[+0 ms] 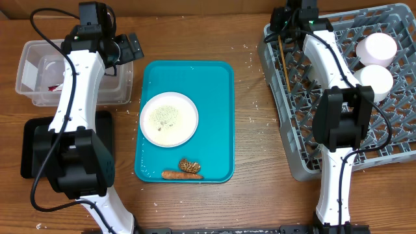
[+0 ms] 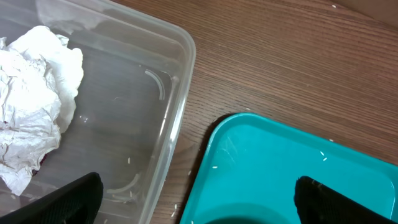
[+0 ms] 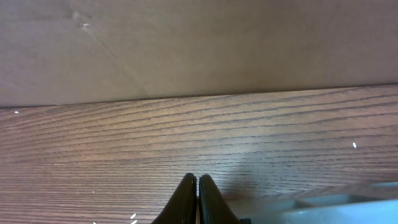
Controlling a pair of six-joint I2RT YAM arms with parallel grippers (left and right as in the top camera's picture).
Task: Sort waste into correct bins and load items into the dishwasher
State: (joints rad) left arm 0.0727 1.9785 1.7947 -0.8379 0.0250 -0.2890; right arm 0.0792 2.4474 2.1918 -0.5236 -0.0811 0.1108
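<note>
My left gripper (image 1: pixel 130 47) (image 2: pixel 202 208) hangs open over the gap between the clear tub (image 1: pixel 32 91) (image 2: pixel 177 118) and the teal tray (image 1: pixel 221 117) (image 2: pixel 298 155), holding nothing. A crumpled white tissue (image 2: pixel 34 124) and a red wrapper (image 1: pixel 53 86) lie in the tub. On the teal tray sit a white plate (image 1: pixel 185 127) dusted with rice (image 1: pixel 164 116), a carrot piece (image 1: pixel 174 174) and a brown lump (image 1: pixel 190 166). My right gripper (image 1: pixel 281 26) (image 3: pixel 198 186) is shut at the far left corner of the grey dish rack (image 1: pixel 292 149). Chopsticks (image 1: pixel 285 65) lie in the rack just below it.
Two white cups (image 1: pixel 376 49) (image 1: pixel 376 79) stand in the rack's far right part. The black tray (image 1: pixel 29 153) lies at the near left, partly under the left arm. Loose rice grains (image 1: pixel 255 104) dot the wood between the teal tray and the rack.
</note>
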